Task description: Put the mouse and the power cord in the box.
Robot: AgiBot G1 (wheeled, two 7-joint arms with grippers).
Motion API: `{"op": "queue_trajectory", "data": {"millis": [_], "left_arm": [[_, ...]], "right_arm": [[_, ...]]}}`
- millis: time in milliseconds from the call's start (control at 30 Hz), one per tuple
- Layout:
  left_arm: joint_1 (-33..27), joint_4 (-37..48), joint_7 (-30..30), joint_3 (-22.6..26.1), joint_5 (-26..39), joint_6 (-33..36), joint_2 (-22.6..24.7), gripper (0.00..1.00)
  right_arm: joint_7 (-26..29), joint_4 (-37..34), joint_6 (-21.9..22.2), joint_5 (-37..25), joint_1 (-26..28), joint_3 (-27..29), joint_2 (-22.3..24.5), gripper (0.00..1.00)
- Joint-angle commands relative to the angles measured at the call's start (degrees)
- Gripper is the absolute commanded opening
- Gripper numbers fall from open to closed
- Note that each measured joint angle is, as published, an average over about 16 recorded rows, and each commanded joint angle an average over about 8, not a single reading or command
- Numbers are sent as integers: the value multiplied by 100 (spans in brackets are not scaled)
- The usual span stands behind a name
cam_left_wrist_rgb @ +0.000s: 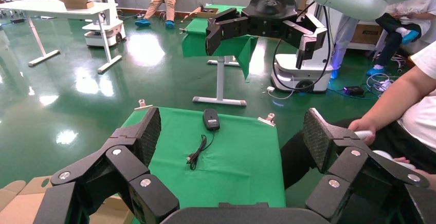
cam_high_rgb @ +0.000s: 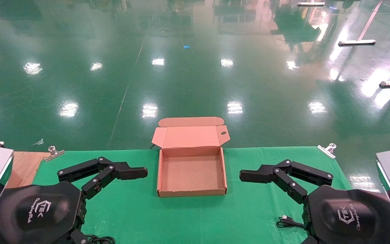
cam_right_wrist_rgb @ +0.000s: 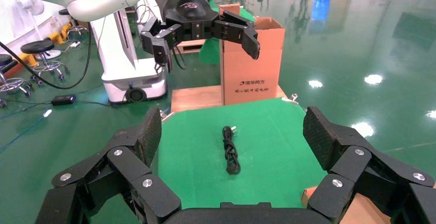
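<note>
While fingers spread, mouse (cam_left_wrist_rgb: 211,119) lies beyond left gripper (cam_left_wrist_rgb: 231,131), apart.

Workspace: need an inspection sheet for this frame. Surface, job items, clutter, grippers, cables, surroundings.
Surface: green cloth on the table, held by metal clips.
Box: the box sits centred between the arms, lid open, nothing seen inside.
Mouse: the mouse lies on the cloth on the right arm's side, untouched.
Power cord: the power cord lies coiled on the left arm's side, untouched.
Clutter: nothing seen.
Grippers: left gripper and right gripper open, flanking the box, holding nothing.
Cables: thin mouse cable with USB plug trails loose from the mouse.
Surroundings: glossy green floor.
</note>
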Motion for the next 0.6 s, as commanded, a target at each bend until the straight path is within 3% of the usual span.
{"op": "queue_trajectory", "data": {"millis": [33, 600], "left_arm": [[0, 0, 0, 0, 0, 0, 0, 100], [1, -2, -2, -1, -1, 1, -1, 100]], "right_arm": [[0, 0, 0, 0, 0, 0, 0, 100], [-9, -12, 10, -15, 10, -11, -9, 100]]}}
